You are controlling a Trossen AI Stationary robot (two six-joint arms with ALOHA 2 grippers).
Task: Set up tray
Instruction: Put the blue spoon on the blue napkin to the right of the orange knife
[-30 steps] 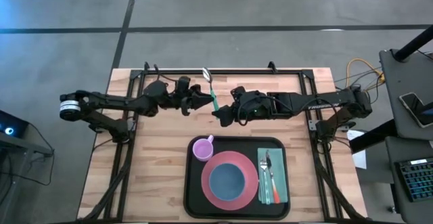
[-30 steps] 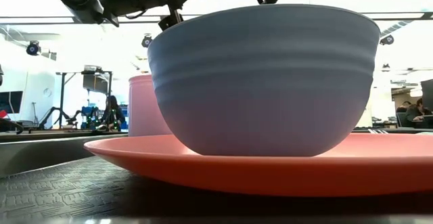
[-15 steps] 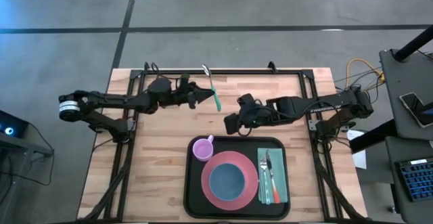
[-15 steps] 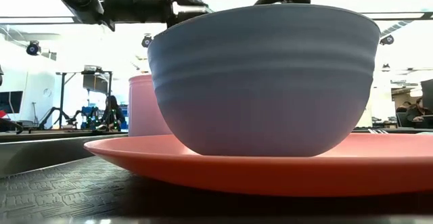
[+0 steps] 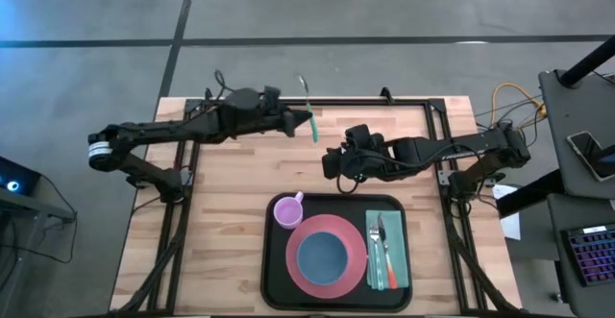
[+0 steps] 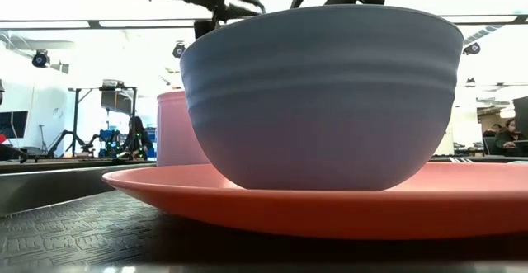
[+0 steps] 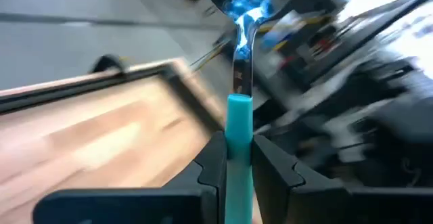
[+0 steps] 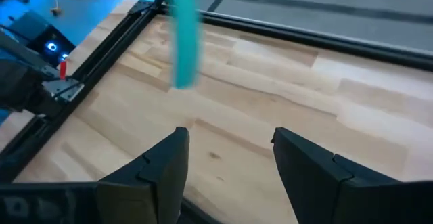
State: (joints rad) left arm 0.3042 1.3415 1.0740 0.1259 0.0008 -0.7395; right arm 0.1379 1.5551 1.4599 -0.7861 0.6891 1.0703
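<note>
Tray (image 5: 274, 260) has cup (image 5: 287, 210), plate (image 5: 327, 278), bowl (image 5: 322, 255), napkin w/ cutlery. Left tool (image 5: 300, 121) clamps spoon (image 5: 308, 118), not yet placed. Right tool (image 5: 332, 161) wide, empty.

The left gripper (image 5: 300, 122) has carried the teal-handled spoon (image 5: 308, 110) toward the table's far edge; the right gripper (image 5: 332, 161) has released it, retreating with fingers spread.

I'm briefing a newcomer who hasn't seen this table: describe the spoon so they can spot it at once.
Start at the black tray near the table's front edge, then look toward the far edge, where the left gripper is shut on the spoon. Unlike the cutlery lying on the tray's napkin, it is held up off the table and has a teal handle.
</note>
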